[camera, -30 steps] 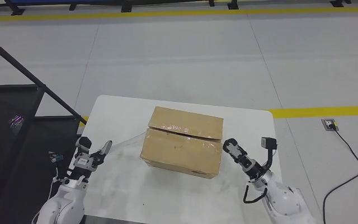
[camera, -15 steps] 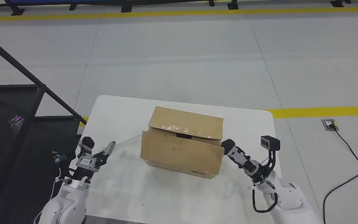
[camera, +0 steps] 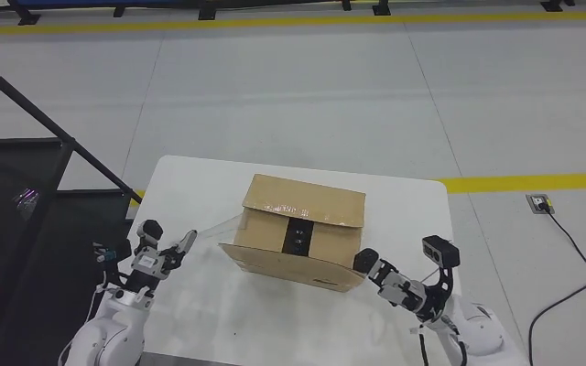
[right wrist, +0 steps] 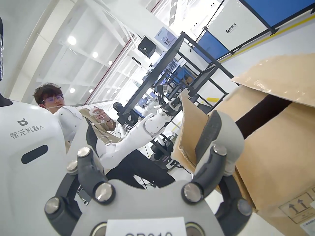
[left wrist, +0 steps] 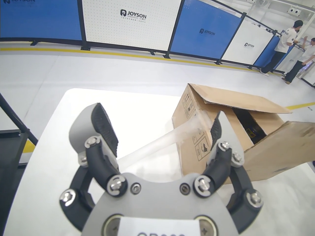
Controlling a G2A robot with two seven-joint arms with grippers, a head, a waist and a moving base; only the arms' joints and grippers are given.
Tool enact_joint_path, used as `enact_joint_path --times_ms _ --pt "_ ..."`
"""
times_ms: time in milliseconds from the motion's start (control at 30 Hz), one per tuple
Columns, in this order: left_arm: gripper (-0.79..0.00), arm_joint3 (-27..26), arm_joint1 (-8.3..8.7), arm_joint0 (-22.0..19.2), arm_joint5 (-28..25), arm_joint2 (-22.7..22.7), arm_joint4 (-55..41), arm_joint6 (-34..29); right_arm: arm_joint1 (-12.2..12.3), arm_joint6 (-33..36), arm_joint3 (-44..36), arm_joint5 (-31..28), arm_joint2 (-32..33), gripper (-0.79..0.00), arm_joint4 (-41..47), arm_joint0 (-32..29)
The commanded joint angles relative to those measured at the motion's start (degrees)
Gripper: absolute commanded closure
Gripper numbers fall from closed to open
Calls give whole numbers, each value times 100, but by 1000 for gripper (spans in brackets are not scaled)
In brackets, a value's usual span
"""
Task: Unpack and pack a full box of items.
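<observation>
Box (camera: pixel 302 203) sits mid-frame on the white table (camera: pixel 403 210), its front flap (camera: pixel 288 265) tipped outward and a dark item (camera: pixel 298 238) showing inside. The right gripper (camera: pixel 363 260), fingers spread, touches the flap's right corner. The left gripper (camera: pixel 170 238), lower left, is spread too, with a tape strip (left wrist: pixel 157 141) from the box passing between its fingers.

You see white table (camera: pixel 403 210), yellow floor line (camera: pixel 513 183) beyond it, black rack (camera: pixel 46 165) left, floor socket (camera: pixel 539 203) right.

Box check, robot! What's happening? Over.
Left gripper open, short of box. Right gripper open at front flap. Flap ajar, tape strip trailing off box corner.
</observation>
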Motion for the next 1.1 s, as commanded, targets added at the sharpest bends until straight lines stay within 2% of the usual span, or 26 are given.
enact_joint_path --times_ms 0,667,833,1067 --pt "-785 -1 4 10 -77 10 -50 -20 43 -2 -16 -2 -43 -785 -78 -12" --pt "-785 -167 55 208 -716 261 336 -17 476 -136 -137 -136 -631 -785 -846 13" --pt "-785 -213 88 284 -1054 303 548 -71 597 -178 -143 -177 -764 -785 -1129 36" --pt "-785 -163 130 352 -1280 331 848 -161 669 -321 -244 -303 -906 -785 -1540 23"
